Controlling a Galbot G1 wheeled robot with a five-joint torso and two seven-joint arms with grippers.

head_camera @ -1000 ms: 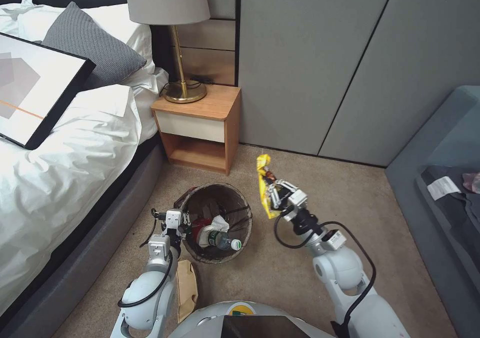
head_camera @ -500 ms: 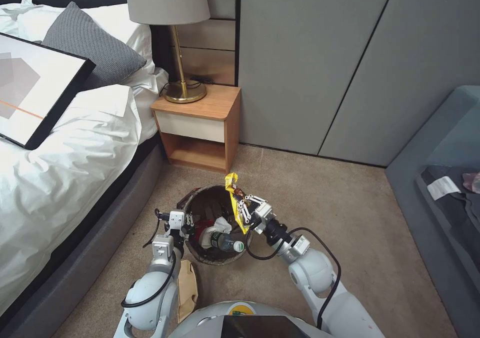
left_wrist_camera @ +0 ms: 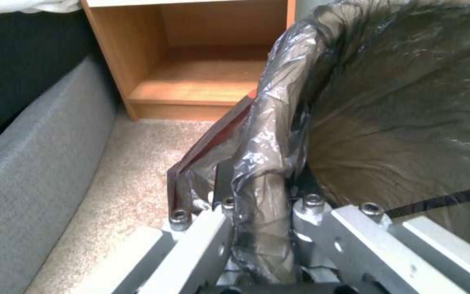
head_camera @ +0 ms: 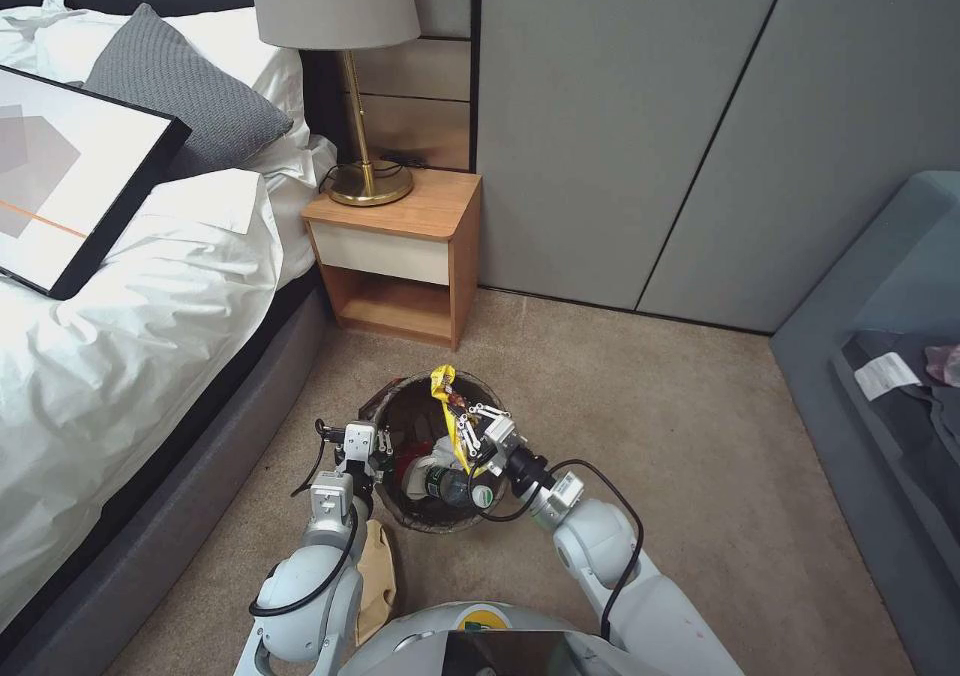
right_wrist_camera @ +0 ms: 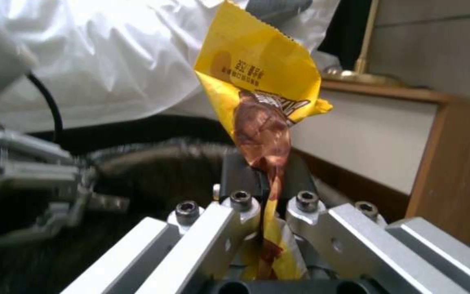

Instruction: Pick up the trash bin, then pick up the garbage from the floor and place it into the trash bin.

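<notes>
The trash bin (head_camera: 408,414), lined with a dark bag, is held up off the carpet in front of me. My left gripper (head_camera: 361,448) is shut on its near-left rim; the left wrist view shows the gripper (left_wrist_camera: 257,185) clamping the bagged rim (left_wrist_camera: 278,122). My right gripper (head_camera: 476,435) is shut on a yellow snack wrapper (head_camera: 443,402), held upright over the bin's opening. In the right wrist view the wrapper (right_wrist_camera: 257,81) sticks up from that gripper (right_wrist_camera: 265,181). A white tissue (head_camera: 441,450) and a green-labelled bottle (head_camera: 452,488) lie inside the bin. A brown paper bag (head_camera: 373,576) lies on the floor by my left arm.
A wooden nightstand (head_camera: 400,251) with a lamp (head_camera: 345,76) stands just beyond the bin. The bed (head_camera: 130,286) runs along the left, its grey base close to my left arm. A grey sofa (head_camera: 880,356) borders the right. Open carpet (head_camera: 650,416) lies to the bin's right.
My right gripper has carried the yellow wrapper left and down, from beside the bin to over its opening. The left gripper keeps its hold on the rim.
</notes>
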